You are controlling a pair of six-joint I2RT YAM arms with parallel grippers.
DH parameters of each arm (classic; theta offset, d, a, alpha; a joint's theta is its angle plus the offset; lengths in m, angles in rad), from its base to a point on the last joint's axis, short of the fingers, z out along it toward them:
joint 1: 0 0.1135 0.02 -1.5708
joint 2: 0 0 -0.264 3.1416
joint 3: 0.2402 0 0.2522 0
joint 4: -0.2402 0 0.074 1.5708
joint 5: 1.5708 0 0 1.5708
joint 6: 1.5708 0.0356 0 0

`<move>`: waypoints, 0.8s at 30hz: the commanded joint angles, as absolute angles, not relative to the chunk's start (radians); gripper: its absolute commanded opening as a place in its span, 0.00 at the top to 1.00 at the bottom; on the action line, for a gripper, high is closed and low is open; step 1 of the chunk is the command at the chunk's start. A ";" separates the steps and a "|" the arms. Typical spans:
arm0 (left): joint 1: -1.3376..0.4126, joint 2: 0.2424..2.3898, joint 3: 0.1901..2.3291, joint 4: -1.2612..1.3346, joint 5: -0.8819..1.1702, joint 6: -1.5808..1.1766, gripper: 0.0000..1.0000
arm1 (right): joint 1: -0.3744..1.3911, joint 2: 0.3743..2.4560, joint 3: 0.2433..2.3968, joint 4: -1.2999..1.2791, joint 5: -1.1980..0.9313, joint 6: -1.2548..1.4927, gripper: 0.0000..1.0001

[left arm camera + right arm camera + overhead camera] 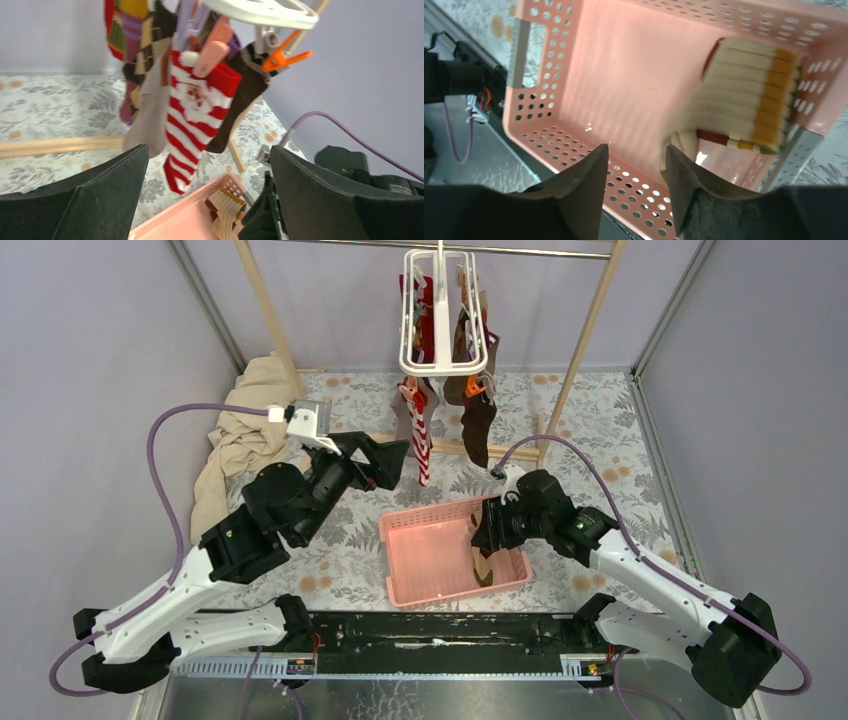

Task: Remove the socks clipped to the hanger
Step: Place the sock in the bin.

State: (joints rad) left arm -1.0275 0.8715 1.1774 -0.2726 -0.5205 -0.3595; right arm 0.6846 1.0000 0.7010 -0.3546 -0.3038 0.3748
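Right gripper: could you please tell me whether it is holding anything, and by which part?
Nothing is held. The right gripper stands open and empty; the beige striped sock is in the pink basket beside its fingers, not between them.

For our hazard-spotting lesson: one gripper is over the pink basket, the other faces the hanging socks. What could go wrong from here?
1. The beige sock is by a finger of the right gripper in the pink basket; lifting might drag it out.
2. The open left gripper faces the striped sock, crowded by a brown sock; it might catch both or swing the hanger.
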 commanded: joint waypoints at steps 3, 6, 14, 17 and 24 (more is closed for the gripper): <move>-1.032 0.803 1.140 -0.357 -0.738 -0.428 0.01 | 0.695 0.973 0.715 -0.263 -0.181 0.375 0.43; -1.033 0.780 1.126 -0.407 -0.801 -0.470 0.01 | 0.696 0.963 0.763 -0.274 -0.170 0.353 0.42; -1.032 0.746 1.091 -0.437 -0.804 -0.506 0.01 | 0.697 0.937 0.826 -0.083 -0.203 0.348 0.48; -1.032 0.749 1.088 -0.442 -0.792 -0.512 0.01 | 0.699 0.949 0.818 0.053 -0.219 0.347 0.53; -1.032 0.756 1.071 -0.463 -0.783 -0.529 0.01 | 0.713 1.008 0.848 0.292 -0.245 0.363 0.55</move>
